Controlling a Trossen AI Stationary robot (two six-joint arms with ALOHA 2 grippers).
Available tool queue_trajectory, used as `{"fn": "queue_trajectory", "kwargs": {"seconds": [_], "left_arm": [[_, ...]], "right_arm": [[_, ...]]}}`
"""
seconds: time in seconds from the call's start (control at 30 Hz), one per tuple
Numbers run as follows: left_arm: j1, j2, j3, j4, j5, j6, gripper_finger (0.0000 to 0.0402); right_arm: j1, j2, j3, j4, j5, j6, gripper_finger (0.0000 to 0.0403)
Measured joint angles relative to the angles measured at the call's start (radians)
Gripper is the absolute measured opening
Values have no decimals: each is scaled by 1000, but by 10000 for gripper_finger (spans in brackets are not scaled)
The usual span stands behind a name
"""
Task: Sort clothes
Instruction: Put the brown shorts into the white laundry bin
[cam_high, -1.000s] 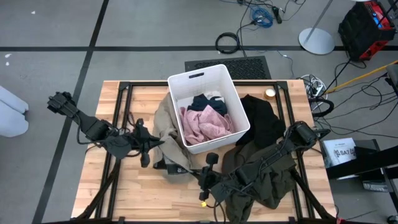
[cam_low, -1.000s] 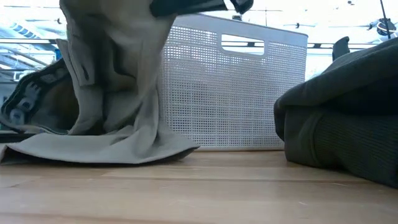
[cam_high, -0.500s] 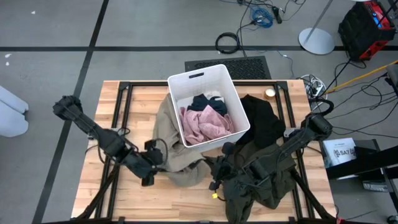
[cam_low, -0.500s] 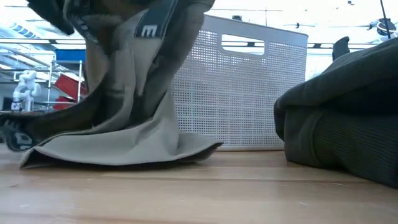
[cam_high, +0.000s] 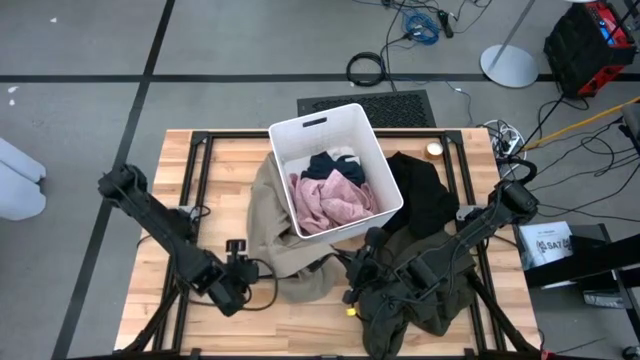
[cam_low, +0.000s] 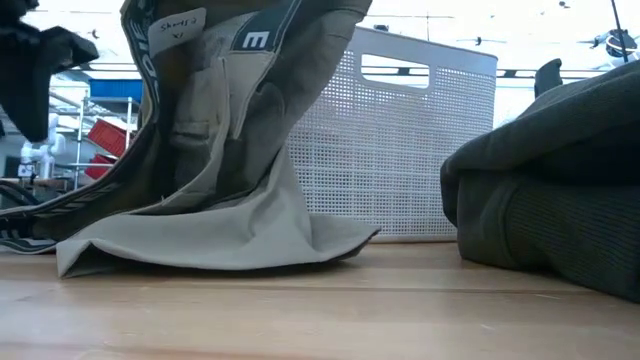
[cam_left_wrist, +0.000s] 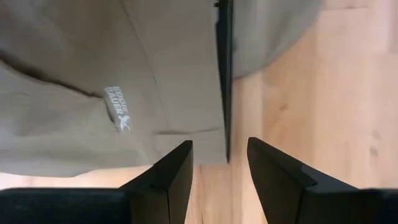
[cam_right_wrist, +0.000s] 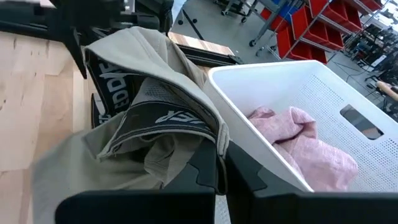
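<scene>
Pinching the waistband of the khaki garment (cam_right_wrist: 155, 118), the right claw (cam_high: 352, 272) is sitting at the front corner of the white bin (cam_high: 287, 140), its fingers (cam_right_wrist: 202, 165) closed tight on the fabric. In the low view the khaki garment (cam_low: 215, 150) is hanging lifted at its top against the bin wall (cam_low: 420, 150), with its lower folds spreading on the bench (cam_low: 320, 310). From above, the khaki cloth (cam_high: 275, 235) is lying along the bin's left side and around its front corner.

The left claw (cam_high: 237, 272) is hovering near the front left of the bench (cam_high: 215, 155), just beside the khaki hem, its fingers (cam_left_wrist: 174, 174) standing apart and holding nothing; wood and the edge of the khaki cloth (cam_left_wrist: 93, 81) are showing beyond them.

The pink garment (cam_high: 328, 200) is lying bunched inside the bin, with the navy one (cam_high: 325, 163) behind it toward the far wall. The black garment (cam_high: 420, 195) is lying on the bench just right of the bin. The olive garment (cam_high: 420, 290) is lying heaped at the front right, under the right arm, and is showing as a thick fold (cam_low: 550, 200) in the low view.
</scene>
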Motion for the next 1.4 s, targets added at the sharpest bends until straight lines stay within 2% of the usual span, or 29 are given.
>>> {"fn": "queue_trajectory", "kwargs": {"seconds": [0.1,0.33,0.53,0.7,1.1,1.27,1.4], "left_arm": [[-10,54,-21,0,-33,-8,162],[-14,182,-40,51,-36,-2,162],[-11,243,-40,94,-31,32,162],[17,273,-72,178,42,124,162],[129,277,-78,236,240,170,158],[125,277,-80,256,247,207,116],[122,277,-81,271,204,204,33]], "right_arm": [[0,0,0,-12,-1,16,0],[0,0,0,-17,-5,16,0],[0,0,0,-19,-6,16,0],[0,0,0,-19,-7,16,0],[-1,-2,0,-21,-33,16,0],[0,-4,0,-27,-34,23,0],[0,-4,0,-28,-34,23,0]]}}
